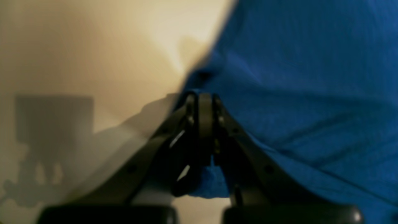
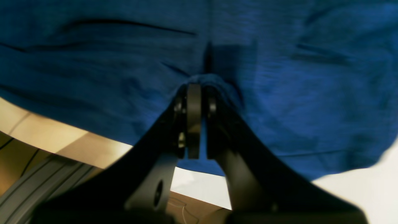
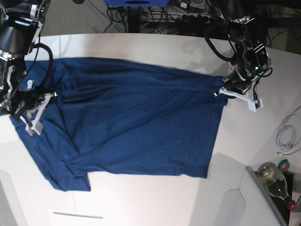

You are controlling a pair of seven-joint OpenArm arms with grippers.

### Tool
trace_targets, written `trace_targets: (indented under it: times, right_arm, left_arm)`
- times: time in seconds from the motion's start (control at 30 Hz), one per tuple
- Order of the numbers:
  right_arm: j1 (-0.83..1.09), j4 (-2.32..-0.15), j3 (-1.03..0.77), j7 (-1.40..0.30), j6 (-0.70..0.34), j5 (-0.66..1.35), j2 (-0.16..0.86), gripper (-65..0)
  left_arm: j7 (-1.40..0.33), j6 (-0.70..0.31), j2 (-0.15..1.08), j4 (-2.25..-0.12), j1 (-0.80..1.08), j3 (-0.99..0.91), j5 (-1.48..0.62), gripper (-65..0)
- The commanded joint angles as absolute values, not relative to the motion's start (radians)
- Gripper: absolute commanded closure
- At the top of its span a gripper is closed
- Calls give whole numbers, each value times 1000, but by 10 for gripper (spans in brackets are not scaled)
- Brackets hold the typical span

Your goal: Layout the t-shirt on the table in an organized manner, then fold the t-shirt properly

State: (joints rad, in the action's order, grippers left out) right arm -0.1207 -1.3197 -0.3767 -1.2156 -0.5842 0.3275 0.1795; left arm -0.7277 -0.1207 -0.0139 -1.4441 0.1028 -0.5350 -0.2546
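The t-shirt (image 3: 136, 122) lies spread over the middle of the white counter (image 3: 155, 47), mostly flat but wrinkled, its lower corner bunched, so the step in hand looks like the laying-out. It would go best if both arms draw their edges gently apart to flatten the creases. The left gripper (image 3: 226, 87) is clamped on the shirt's edge, the right gripper (image 3: 29, 104) on the opposite edge, fingers (image 2: 194, 118) together on cloth. Beyond the left gripper's edge, a white cable (image 3: 286, 136) and a bottle (image 3: 275, 179) lie clear of the shirt.
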Motion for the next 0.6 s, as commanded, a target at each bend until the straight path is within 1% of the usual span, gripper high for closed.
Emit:
trace_targets:
  times: [0.0, 0.13, 0.3, 0.4, 0.57]
  right_arm:
    - [-153, -1323, -377, -1205, -582, 335, 196, -2]
    - [-177, -1250, -377, -1199, -582, 335, 208, -2]
    - [-199, -1161, -375, -1147, -582, 335, 211, -2]
    - [-211, -1145, -374, -1142, -582, 335, 211, -2]
    - [-223, -1147, -297, -1113, -582, 335, 213, -2]
  left_arm:
    - [-710, -116, -7, -1454, 94, -529, -262, 0]
    - [-704, -116, -5, -1392, 71, -527, -262, 0]
    - [-702, -116, -7, -1339, 51, -527, -262, 0]
    - [-700, -116, -7, -1337, 48, -527, -262, 0]
    - [-700, -116, -7, -1333, 25, -527, -262, 0]
